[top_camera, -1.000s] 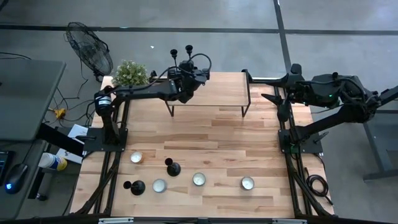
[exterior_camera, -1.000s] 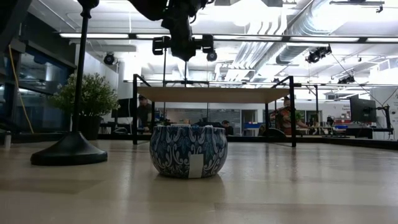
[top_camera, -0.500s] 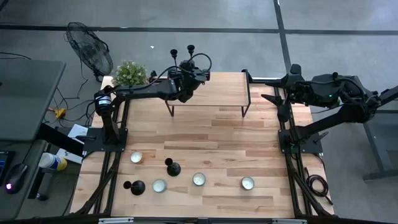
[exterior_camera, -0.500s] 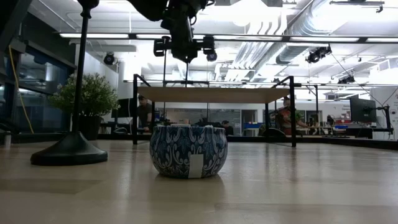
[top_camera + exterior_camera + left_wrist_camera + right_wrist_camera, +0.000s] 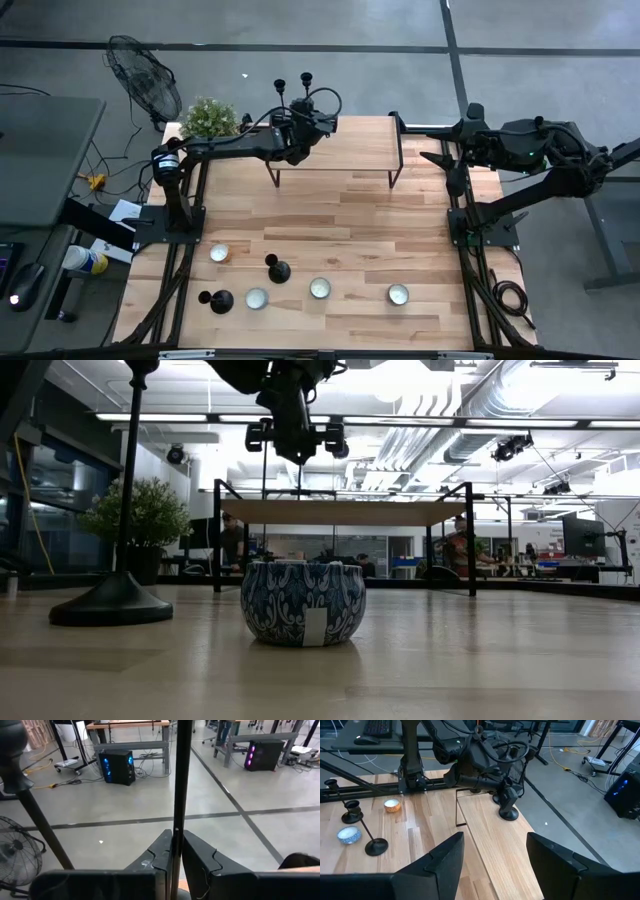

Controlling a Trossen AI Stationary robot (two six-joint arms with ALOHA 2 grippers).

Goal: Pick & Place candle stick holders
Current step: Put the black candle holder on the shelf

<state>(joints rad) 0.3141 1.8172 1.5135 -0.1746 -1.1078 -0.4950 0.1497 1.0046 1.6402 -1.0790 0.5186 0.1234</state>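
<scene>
Two black candle stick holders [image 5: 277,268] [image 5: 218,299] stand on their round bases on the near left of the table. Two more stand at the left end of the raised wooden shelf [image 5: 350,145]. My left gripper [image 5: 300,128] is over that end of the shelf, shut on the stem of one of them [image 5: 176,795]. The other one [image 5: 20,785] stands close beside it, untouched. My right gripper [image 5: 447,165] is open and empty at the table's far right edge; it also shows in the right wrist view [image 5: 492,855]. My left gripper pinches the candle stick holder's thin stem [image 5: 176,827] between its two fingers, a little above the round base [image 5: 509,813]. The fingers lie across the stem and point nearly level toward the table's far side. The holder stands upright, and its base appears to rest on the shelf.
Several low tealight cups [image 5: 219,253] [image 5: 257,298] [image 5: 320,288] [image 5: 398,294] sit along the near part of the table; a blue patterned one [image 5: 303,603] fills the low view. A potted plant [image 5: 210,118] stands at the far left corner. The shelf's black legs [image 5: 396,165] stand mid-table.
</scene>
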